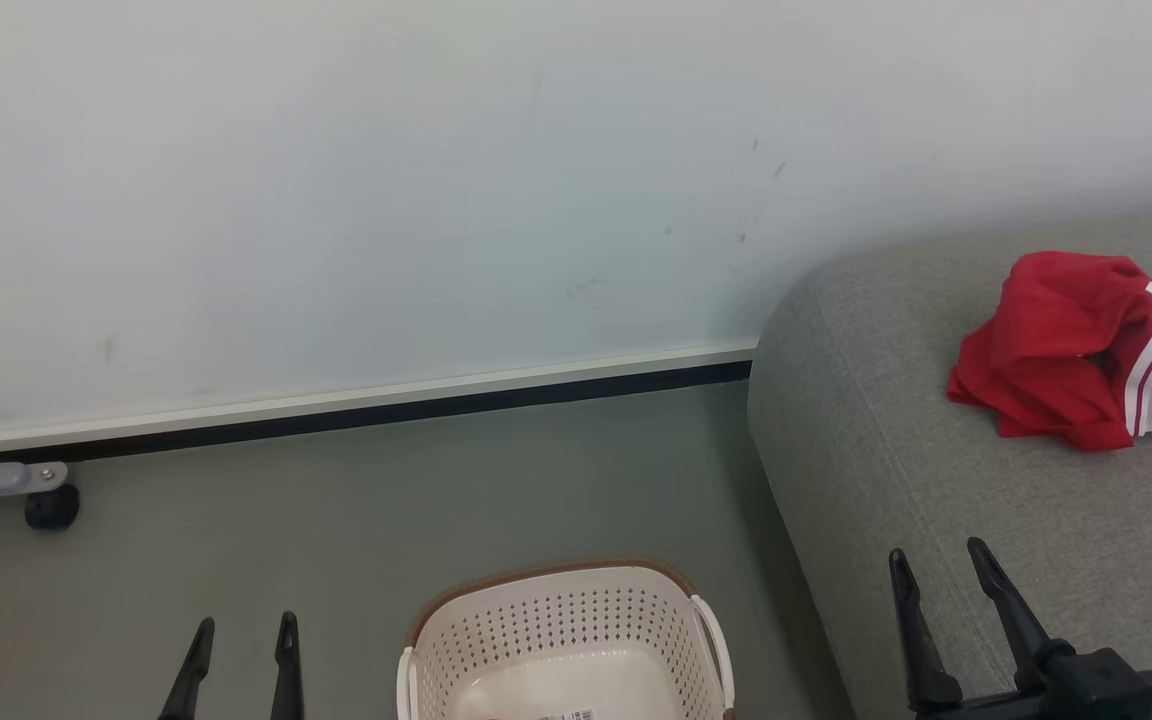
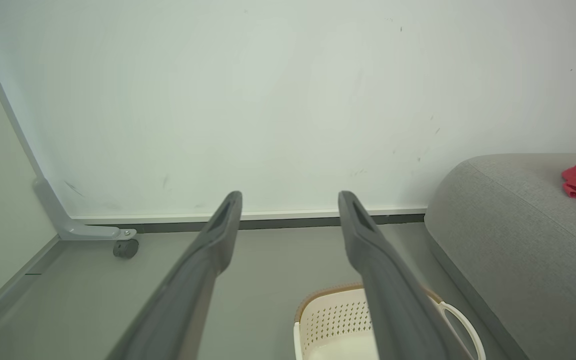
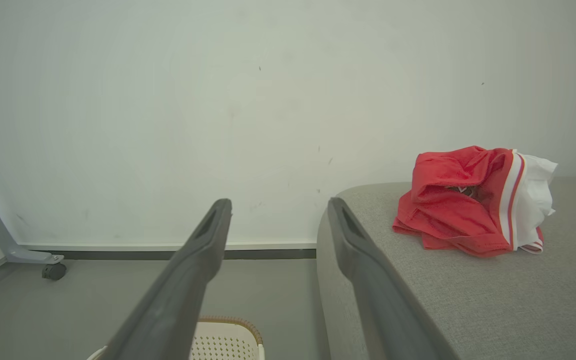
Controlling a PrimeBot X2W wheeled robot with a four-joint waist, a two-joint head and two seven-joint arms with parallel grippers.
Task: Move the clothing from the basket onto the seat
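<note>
1. Although the clothing (image 1: 1066,350) lies bunched on the seat (image 1: 886,470), well in from its rounded edge, you cannot call the job done from here. The basket (image 1: 556,615) looks bare where its bottom shows, but its near part is cut off at the lower edge of the head view. A garment lying there would be missed, so check before you stop.
2. Both sets of jaws are parted and hold nothing. The left jaws hang over the floor (image 1: 336,520) to the left of the basket, and the right jaws hang over the near part of the seat. If you drop the left jaws blind, a tip can strike the rim (image 1: 536,572) or hook a handle (image 1: 721,650) and tip the basket, which looks light.
3. If you swing the right jaws across the seat, their open tips can catch the loose red cloth and drag it toward the edge. Soft fabric slides easily and could end up on the floor.
4. If you lower the right jaws where they are, they press into the upholstery and may snag the weave.
5. If you roll or turn the base, mind how near the basket stands to the seat's side. A nudge could shove it or wedge it there.
</note>
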